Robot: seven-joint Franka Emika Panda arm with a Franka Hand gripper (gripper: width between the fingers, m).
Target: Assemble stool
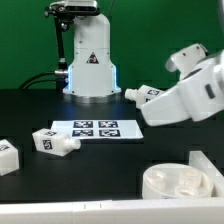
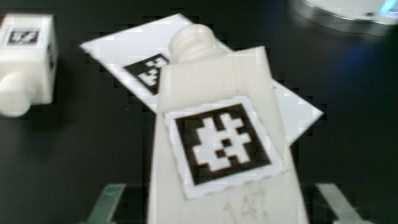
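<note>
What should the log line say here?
gripper: straddling a leg, grip unconfirmed | seat: lying apart, no legs fitted | two other legs: lying loose

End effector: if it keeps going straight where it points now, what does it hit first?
The tagged leg, which it seems to be gripping. Beyond that lies the marker board, though depth is unclear.

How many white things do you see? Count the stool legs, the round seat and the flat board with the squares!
Stool legs: 3
Round seat: 1
Marker board: 1
Total: 5
</note>
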